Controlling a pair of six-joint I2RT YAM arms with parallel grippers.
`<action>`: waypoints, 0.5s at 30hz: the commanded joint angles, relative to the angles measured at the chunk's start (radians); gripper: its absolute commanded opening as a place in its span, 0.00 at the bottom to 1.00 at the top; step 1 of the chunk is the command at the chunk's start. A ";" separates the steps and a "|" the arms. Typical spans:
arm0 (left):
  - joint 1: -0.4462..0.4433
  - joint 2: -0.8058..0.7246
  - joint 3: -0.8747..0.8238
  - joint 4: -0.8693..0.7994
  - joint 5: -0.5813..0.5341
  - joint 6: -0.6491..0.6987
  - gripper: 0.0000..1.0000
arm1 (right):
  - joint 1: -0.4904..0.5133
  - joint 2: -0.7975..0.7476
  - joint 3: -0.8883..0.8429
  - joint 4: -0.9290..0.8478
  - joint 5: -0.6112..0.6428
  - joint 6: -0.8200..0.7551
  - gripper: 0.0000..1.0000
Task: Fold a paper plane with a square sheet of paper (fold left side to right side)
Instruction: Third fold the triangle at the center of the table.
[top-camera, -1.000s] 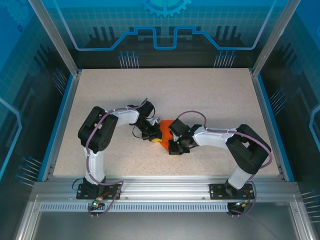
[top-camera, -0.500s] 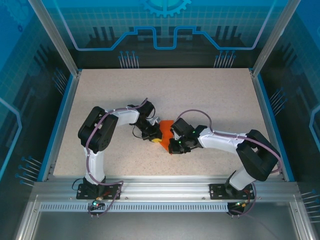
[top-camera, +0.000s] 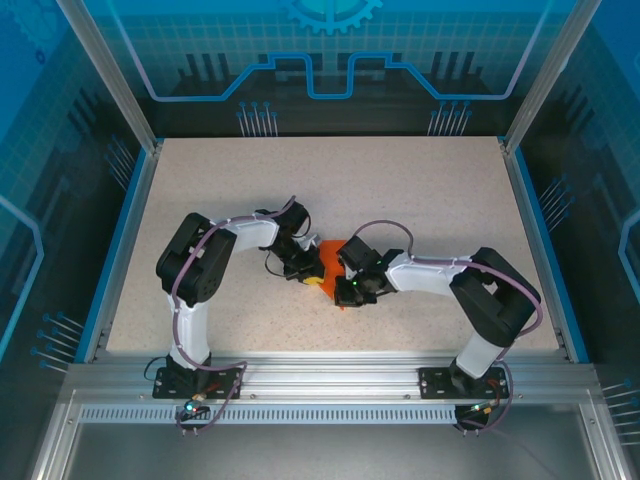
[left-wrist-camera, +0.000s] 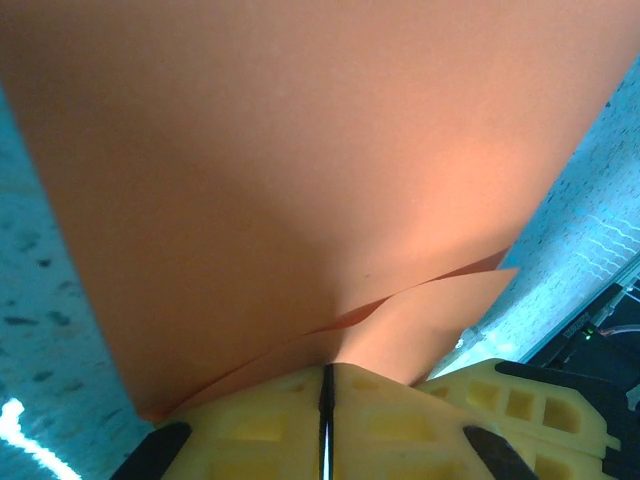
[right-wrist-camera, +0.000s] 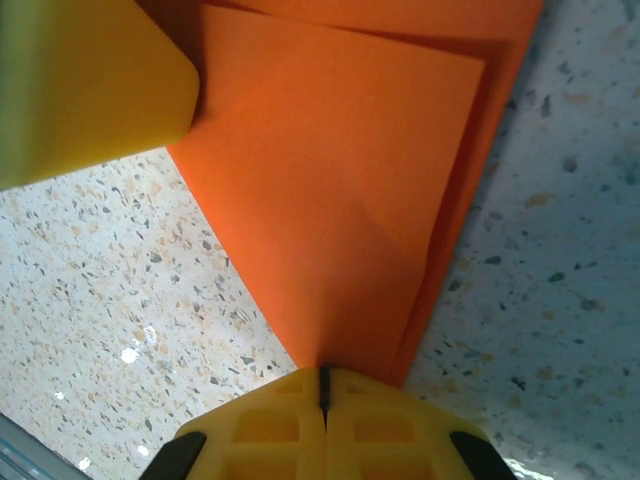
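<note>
Paper: creased bright orange paper sheet (top-camera: 327, 254), layered.
Left claw (left-wrist-camera: 326, 372): clenched on its 9 o'clock edge.
Right claw (right-wrist-camera: 322, 375): clenched on 5 o'clock tip.

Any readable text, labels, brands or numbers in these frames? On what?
No readable text anywhere.
The orange paper is plain and unprinted.
The left gripper and right gripper are bare yellow plastic with no marks.
The tabletop shows speckle only.
The back panel has a gear graphic and line art, no letters.
</note>
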 joint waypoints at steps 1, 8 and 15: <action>-0.011 0.025 -0.011 -0.029 -0.114 0.003 0.12 | -0.006 0.022 -0.004 -0.065 0.038 0.030 0.00; -0.010 -0.100 -0.024 0.026 -0.079 0.018 0.21 | -0.005 0.035 -0.020 -0.116 0.039 0.026 0.00; -0.016 -0.199 -0.119 0.065 0.002 0.079 0.13 | -0.005 0.044 -0.015 -0.127 0.037 0.013 0.00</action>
